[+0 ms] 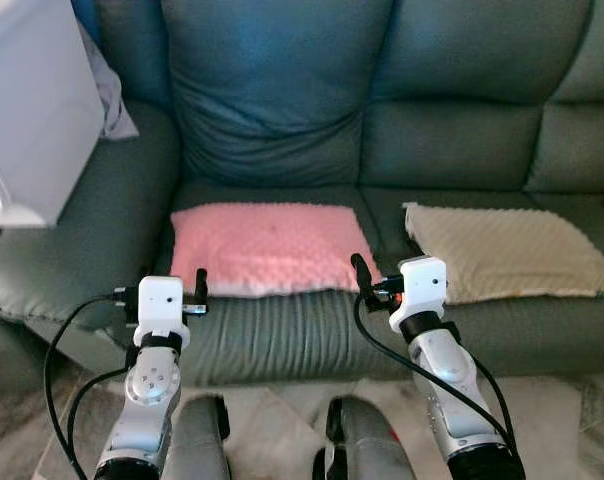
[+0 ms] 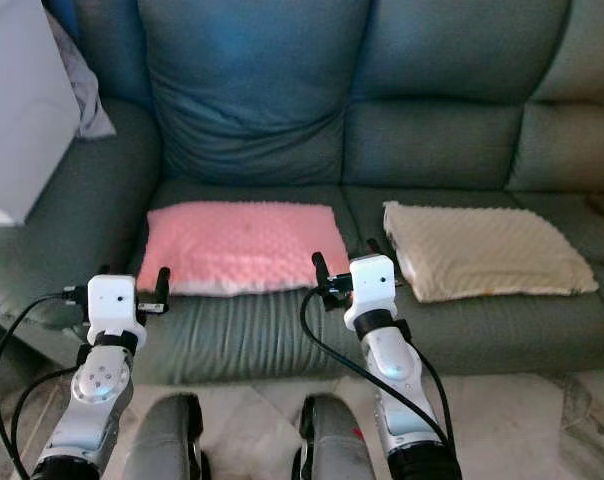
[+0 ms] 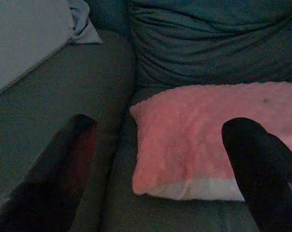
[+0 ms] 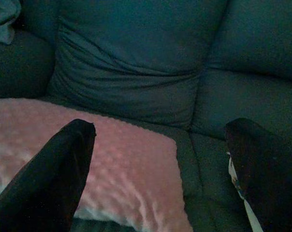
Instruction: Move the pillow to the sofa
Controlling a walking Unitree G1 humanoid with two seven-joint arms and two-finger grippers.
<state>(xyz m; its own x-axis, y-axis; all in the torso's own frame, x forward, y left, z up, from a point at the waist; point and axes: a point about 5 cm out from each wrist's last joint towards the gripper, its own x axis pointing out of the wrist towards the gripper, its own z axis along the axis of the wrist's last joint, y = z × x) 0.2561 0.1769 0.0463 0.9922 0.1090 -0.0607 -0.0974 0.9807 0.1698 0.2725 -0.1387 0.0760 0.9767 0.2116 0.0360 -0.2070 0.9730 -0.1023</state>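
A: Status? Both fingers spread, nothing held: left gripper (image 1: 195, 300), right gripper (image 1: 374, 283).

B: Pink pillow (image 1: 267, 248) lies flat on the sofa (image 1: 282, 340) seat, just beyond both.

A: Risk: retracting fingers may snag its near edge.

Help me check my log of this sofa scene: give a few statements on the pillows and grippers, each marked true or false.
1. The pink pillow lies flat on the sofa seat. True.
2. The beige pillow is stacked on the pink one. False: it lies beside it, toward the robot's right, on the next seat.
3. The left gripper is clamped on the pink pillow. False: its jaws are open and empty, in front of the pillow's near edge.
4. The right gripper holds nothing, jaws open. True.
5. A white box sits on the sofa arm at the robot's left. True.
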